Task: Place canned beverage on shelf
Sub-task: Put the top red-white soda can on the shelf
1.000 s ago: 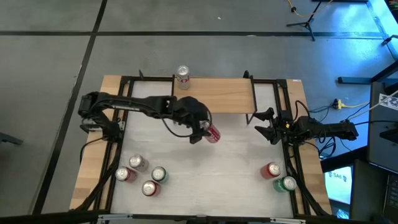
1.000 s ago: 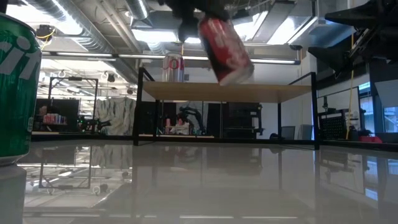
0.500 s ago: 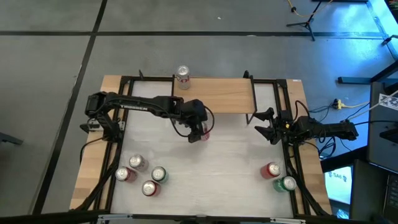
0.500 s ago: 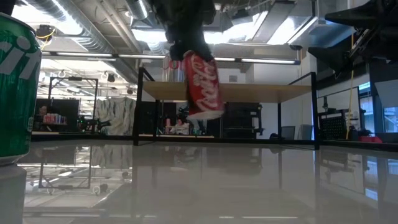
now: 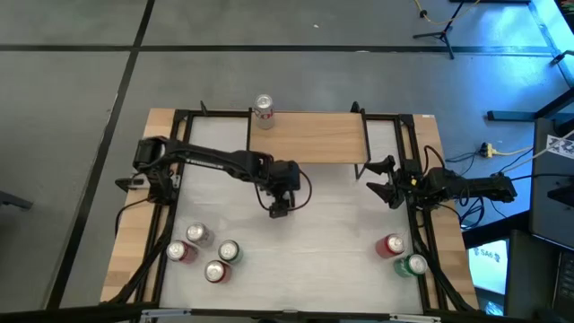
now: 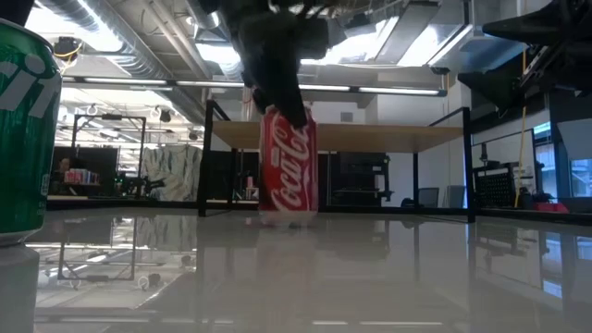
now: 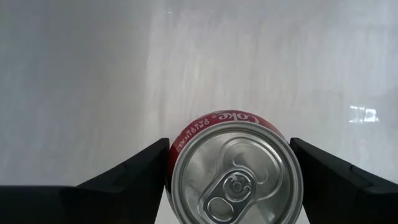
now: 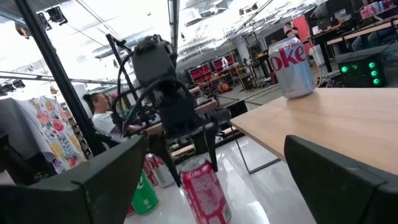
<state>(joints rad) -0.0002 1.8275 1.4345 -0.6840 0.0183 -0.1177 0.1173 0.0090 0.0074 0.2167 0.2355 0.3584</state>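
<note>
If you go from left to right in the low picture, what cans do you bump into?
Green can → red cola can, standing on the table under the left gripper.

A: Where's the upright can (image 6: 288,165) relative to the shelf (image 5: 309,137)?

B: On the worktop (image 5: 341,224) just before it, under the left hand (image 5: 279,212). Another can (image 5: 264,109) stands on the shelf's left end, seemingly.

The red can (image 6: 289,165) carries "Coca-Cola" in white script, running vertically; its rim (image 7: 214,119) shows "Coke ORIGINAL". The silver can (image 8: 292,67) on the shelf (image 8: 323,121) shows "oke" in red letters.
</note>
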